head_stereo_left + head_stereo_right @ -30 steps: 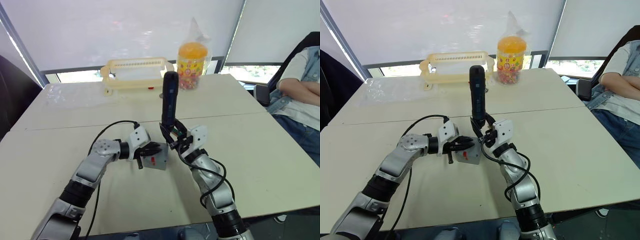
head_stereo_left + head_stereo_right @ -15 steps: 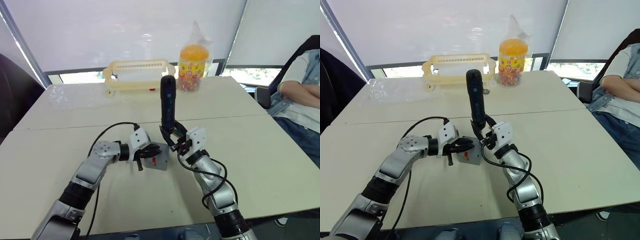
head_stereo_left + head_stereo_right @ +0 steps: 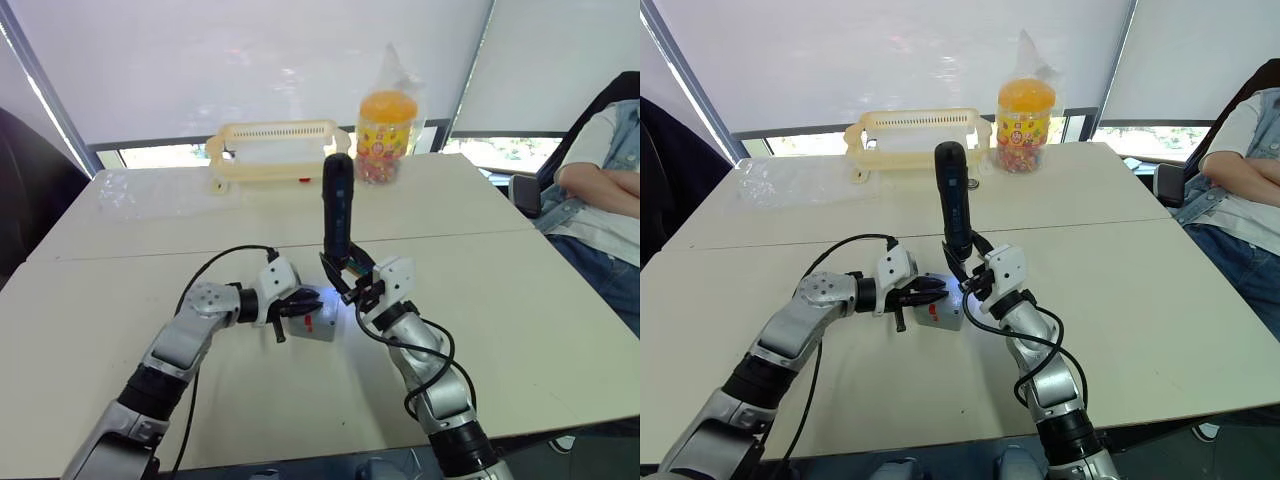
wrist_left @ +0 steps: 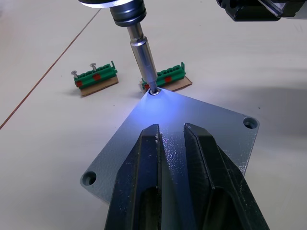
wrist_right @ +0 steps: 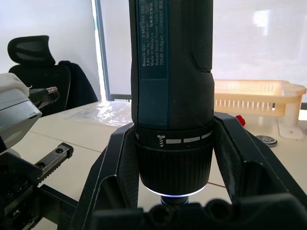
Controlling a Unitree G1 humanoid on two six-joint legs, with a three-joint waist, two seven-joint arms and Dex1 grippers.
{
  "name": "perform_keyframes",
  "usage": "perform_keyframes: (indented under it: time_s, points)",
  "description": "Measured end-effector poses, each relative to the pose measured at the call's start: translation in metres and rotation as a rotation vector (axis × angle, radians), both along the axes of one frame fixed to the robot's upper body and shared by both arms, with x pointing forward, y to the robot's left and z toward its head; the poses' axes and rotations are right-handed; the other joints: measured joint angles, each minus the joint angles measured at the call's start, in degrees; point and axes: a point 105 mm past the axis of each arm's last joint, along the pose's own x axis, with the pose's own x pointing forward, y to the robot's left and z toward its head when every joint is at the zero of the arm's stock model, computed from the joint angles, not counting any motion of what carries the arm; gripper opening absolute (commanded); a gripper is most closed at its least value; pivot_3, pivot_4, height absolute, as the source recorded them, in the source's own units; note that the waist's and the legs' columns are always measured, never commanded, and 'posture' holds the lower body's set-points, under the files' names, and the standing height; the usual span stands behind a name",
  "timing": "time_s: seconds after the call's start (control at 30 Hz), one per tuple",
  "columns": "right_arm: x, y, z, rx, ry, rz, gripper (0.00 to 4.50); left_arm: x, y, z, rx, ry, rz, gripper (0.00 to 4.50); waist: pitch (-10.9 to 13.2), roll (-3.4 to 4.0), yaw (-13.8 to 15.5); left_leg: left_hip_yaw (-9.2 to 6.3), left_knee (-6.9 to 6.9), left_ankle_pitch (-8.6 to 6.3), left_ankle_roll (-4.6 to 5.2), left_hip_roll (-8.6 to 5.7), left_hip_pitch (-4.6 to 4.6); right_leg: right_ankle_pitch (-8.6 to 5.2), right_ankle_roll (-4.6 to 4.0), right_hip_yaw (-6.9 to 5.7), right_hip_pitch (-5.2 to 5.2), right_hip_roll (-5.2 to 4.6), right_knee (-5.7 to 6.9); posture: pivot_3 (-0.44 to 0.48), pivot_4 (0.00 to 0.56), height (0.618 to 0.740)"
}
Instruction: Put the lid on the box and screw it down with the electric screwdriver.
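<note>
The lid already sits on the box, low and centre of the head views on the counter. Judging by this, the screwing step is in hand: the electric screwdriver stands nearly upright, long axis vertical, bit pointing down into the lid's far corner hole, its white light pooling there. The other visible corner holes look empty, so the next move likely calls for finishing this screw, then lifting the bit straight up and shifting to another corner.

The right pincer is clenched round the driver's lower body. The left pincer lies flat on the lid, its fingers close together with a narrow gap, pressing down rather than grasping anything.

Just beyond the box lie two green screw holders. At the upper centre stand a yellow basket and an orange-lidded jar.
</note>
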Motion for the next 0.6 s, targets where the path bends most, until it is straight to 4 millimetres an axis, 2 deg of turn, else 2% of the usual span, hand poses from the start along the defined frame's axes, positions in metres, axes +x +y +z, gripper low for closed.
perform_keyframes:
  time_s: [0.47,0.6]
  points:
    - [-0.001,-0.004,0.001,-0.001,-0.002,-0.016,1.81,0.0,0.0,-0.001,0.001,0.003,0.001,0.78,0.03,0.04,0.06,-0.02,-0.01,0.0,0.0,0.0,-0.04,-0.06,-0.06,-0.01,-0.02,-0.02,-0.06,0.0,0.15,0.74]
    - [-0.001,-0.008,0.017,0.048,0.028,-0.025,1.81,0.002,-0.002,0.002,0.001,-0.007,-0.006,0.78,0.31,0.2,0.21,-0.03,0.03,0.0,-0.01,-0.02,-0.17,-0.05,-0.06,0.0,-0.12,-0.07,-0.07,0.0,0.15,0.74]
